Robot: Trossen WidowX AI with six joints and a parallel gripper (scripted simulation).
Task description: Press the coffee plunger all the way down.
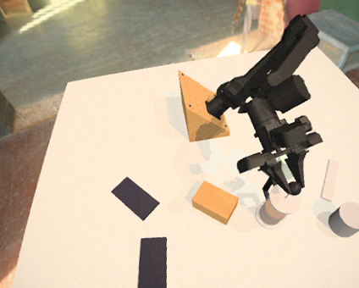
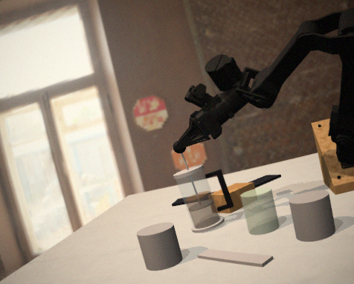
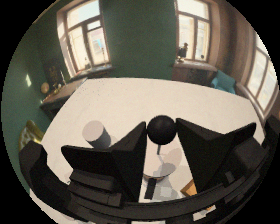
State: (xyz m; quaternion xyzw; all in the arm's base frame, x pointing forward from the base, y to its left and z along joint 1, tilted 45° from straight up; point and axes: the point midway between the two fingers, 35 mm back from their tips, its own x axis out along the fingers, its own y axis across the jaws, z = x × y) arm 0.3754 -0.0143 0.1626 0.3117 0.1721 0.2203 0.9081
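Coffee press (image 2: 197, 201): upright on the table (image 2: 111, 241), between the orange block (image 2: 230, 193) and a grey cylinder (image 2: 159, 245) | gripper (image 2: 180, 147): clenched on the plunger knob (image 1: 294, 187) | progress: rod (image 2: 184, 160) partly showing above the lid, plunger judged not fully down | left: finish the press, then release.

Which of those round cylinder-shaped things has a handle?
The clear coffee press under the hand. It alone has a black handle; the others are plain.

The arm's base (image 2: 343, 141) is cut off, apparently, by the exterior view's edge.
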